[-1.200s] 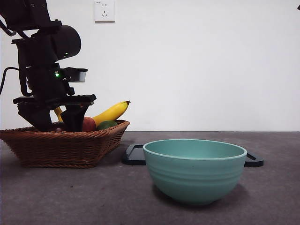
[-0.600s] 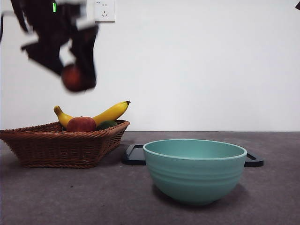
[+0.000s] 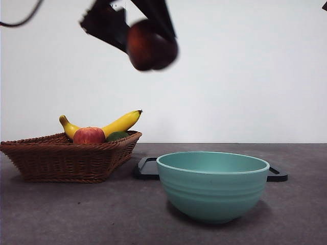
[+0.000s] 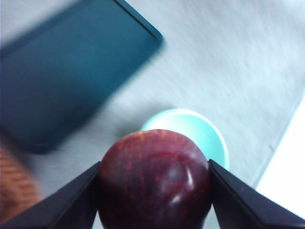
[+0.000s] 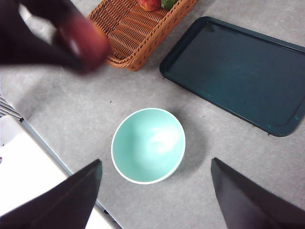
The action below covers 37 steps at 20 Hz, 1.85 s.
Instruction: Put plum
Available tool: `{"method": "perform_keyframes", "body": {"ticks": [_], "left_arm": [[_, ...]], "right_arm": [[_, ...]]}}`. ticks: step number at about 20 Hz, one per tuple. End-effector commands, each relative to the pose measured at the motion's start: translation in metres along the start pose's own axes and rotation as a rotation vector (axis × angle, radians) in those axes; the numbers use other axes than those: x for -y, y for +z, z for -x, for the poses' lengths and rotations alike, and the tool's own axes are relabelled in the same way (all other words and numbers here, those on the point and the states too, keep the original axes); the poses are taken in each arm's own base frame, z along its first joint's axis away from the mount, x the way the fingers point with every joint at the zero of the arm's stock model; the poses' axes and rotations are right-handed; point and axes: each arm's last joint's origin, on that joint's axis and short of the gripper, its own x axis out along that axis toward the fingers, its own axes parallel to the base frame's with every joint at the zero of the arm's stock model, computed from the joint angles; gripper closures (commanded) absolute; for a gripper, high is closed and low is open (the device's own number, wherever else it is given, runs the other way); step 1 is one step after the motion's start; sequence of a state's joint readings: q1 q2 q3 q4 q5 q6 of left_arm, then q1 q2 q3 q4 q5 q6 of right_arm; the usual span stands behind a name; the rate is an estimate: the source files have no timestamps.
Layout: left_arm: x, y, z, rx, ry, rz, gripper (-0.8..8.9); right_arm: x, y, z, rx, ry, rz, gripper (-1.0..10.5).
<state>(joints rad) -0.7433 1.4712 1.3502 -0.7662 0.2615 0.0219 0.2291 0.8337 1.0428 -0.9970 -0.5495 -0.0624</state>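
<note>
The plum [image 3: 152, 45], dark maroon and glossy, hangs high in the air, left of the teal bowl [image 3: 212, 184]. My left gripper [image 3: 145, 35] is shut on the plum [image 4: 155, 186], one jaw on each side, with the bowl [image 4: 190, 129] showing below it. In the right wrist view the plum [image 5: 85, 39] appears blurred over the table between the basket [image 5: 136, 31] and the bowl [image 5: 148, 145]. My right gripper [image 5: 156, 164] is open and holds nothing, high above the bowl; in the front view it shows only as a black tip [image 3: 324, 5].
A wicker basket [image 3: 66, 155] at the left holds a banana [image 3: 120, 122], a red apple [image 3: 89, 136] and a green fruit [image 3: 117, 136]. A dark tray [image 3: 147, 168] lies flat behind the bowl; the same tray [image 5: 236, 76] shows bare.
My left gripper has lifted the plum out of the basket and carried it up and to the right, toward the bowl. The red apple in the basket is now uncovered.
</note>
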Motion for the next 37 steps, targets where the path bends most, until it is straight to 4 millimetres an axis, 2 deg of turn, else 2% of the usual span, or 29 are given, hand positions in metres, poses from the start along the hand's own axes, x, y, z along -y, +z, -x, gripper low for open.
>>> {"method": "perform_keyframes", "body": {"ticks": [1,6,9,13,16,21,25,30,33,37], "left_arm": [[0.010,0.004,-0.026,-0.049,-0.035,-0.053,5.43],[0.024,-0.001,-0.089,-0.149,-0.074,-0.119,5.43],[0.028,-0.010,-0.120,-0.214,-0.038,-0.161,5.43],[0.033,-0.020,-0.146,-0.279,-0.011,-0.210,5.43],[0.035,-0.024,-0.158,-0.296,-0.016,-0.218,5.43],[0.036,-0.025,-0.160,-0.302,-0.022,-0.241,5.31],[0.038,-0.025,-0.160,-0.304,-0.024,-0.243,4.04],[0.040,-0.018,-0.156,-0.279,-0.025,-0.245,4.04],[0.044,-0.004,-0.142,-0.230,-0.025,-0.248,4.06],[0.045,0.020,-0.106,-0.137,-0.015,-0.248,4.07]], "right_arm": [[-0.002,0.005,0.002,0.017,0.002,0.008,5.8],[-0.002,0.005,0.002,0.016,0.002,0.008,5.8],[-0.002,0.005,0.002,0.016,0.002,0.008,5.8],[-0.002,0.005,0.002,0.017,0.002,0.008,5.8],[-0.002,0.005,0.002,0.017,0.002,0.008,5.8],[-0.002,0.005,0.002,0.017,0.002,0.008,5.8],[-0.002,0.005,0.002,0.017,0.002,0.008,5.8],[-0.002,0.005,0.002,0.017,0.002,0.012,5.8],[-0.002,0.005,0.002,0.017,0.002,0.012,5.8],[-0.002,0.005,0.002,0.019,0.001,0.013,5.8]]}}
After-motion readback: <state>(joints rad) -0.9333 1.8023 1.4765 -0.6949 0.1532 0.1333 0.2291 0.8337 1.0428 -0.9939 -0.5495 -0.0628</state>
